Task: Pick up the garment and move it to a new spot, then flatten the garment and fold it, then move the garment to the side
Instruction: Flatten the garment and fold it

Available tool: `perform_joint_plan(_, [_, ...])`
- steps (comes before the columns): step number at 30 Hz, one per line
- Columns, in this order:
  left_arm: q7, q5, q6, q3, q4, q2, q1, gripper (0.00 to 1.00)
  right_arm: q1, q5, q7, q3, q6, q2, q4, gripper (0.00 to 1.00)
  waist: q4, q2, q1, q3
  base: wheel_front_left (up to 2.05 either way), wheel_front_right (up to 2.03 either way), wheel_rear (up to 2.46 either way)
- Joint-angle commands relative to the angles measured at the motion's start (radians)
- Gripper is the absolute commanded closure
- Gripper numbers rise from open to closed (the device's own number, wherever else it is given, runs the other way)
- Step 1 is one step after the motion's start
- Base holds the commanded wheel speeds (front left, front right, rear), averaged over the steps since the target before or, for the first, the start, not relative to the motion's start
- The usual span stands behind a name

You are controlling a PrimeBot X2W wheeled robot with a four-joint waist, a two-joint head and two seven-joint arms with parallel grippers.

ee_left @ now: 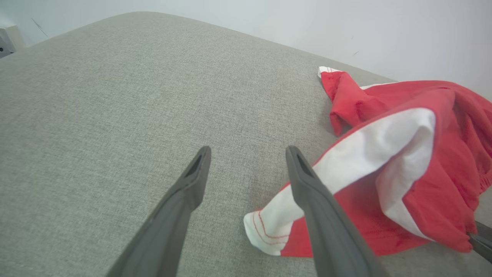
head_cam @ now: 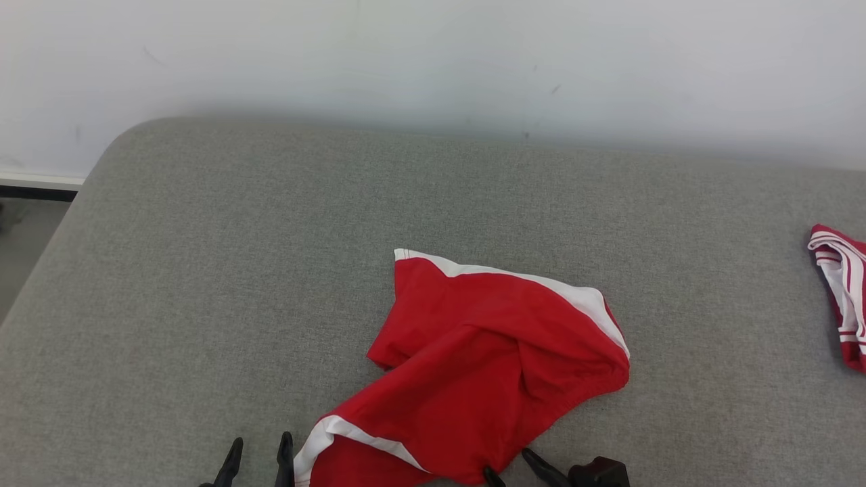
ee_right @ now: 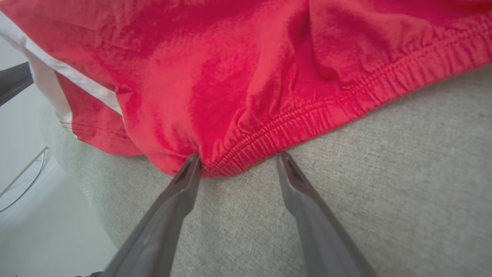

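As I look down the head view, my left gripper has its 2 fingers spread apart, holding nothing, tips over bare grey fabric surface. The red garment with white bands lies crumpled just to that gripper's right. In the left wrist view a white-banded hem of the garment sits right beside the left gripper's right finger; I can't tell if they touch. My right gripper is also wide apart, not clamped on anything, at the garment's near edge. In the right wrist view the elastic waistband of the garment lies straight ahead of the right gripper, 1 fingertip at the red cloth, the other over bare surface. Far to the right gripper's right, well apart, lies a 2nd red-and-white striped cloth. Beyond both grippers a white wall.
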Motion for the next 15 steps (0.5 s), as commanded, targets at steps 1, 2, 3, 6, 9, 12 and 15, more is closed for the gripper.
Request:
perform_joint_plan(1, [-0.003, -0.003, 0.002, 0.0, -0.004, 0.0, -0.006, 0.0, 0.009, 0.006, 0.003, -0.011, -0.004, -0.01, 0.017, 0.0, -0.001, 0.0, 0.0, 0.002, 0.0, 0.0, 0.0])
perform_joint_plan(2, [-0.003, -0.003, 0.002, 0.0, -0.005, 0.0, -0.006, 0.0, 0.012, 0.009, 0.003, -0.015, -0.004, -0.011, 0.019, 0.0, -0.002, 0.0, 0.0, 0.003, 0.0, 0.0, 0.0])
perform_joint_plan(3, [-0.003, -0.004, 0.002, 0.0, -0.005, 0.0, -0.007, 0.0, 0.012, 0.009, 0.003, -0.016, -0.004, -0.012, 0.02, 0.0, -0.003, 0.0, 0.0, 0.004, 0.0, 0.0, 0.0])
perform_joint_plan(6, [-0.003, -0.005, 0.003, -0.001, -0.006, 0.0, -0.009, 0.0, 0.003, 0.007, 0.004, -0.02, -0.004, -0.002, 0.017, 0.0, -0.005, 0.0, 0.0, 0.008, 0.0, 0.0, 0.0])
perform_joint_plan(9, [-0.003, -0.006, 0.003, -0.003, -0.003, 0.0, -0.013, 0.0, -0.011, -0.004, 0.003, -0.014, -0.004, 0.013, 0.009, 1.0, -0.005, 0.0, 0.0, 0.01, 0.0, 0.0, 0.0])
perform_joint_plan(12, [-0.003, -0.005, 0.003, -0.005, -0.002, 0.0, -0.016, 0.0, -0.023, -0.013, 0.002, -0.029, -0.004, 0.02, -0.016, 1.0, -0.005, 0.0, 0.0, 0.011, 0.0, 0.0, 0.0])
perform_joint_plan(15, [-0.003, -0.003, 0.004, -0.001, -0.002, 0.0, -0.014, 0.0, -0.017, -0.015, 0.002, -0.053, -0.003, 0.014, -0.036, 1.0, -0.007, 0.0, 0.0, 0.009, 0.0, 0.0, 0.0])
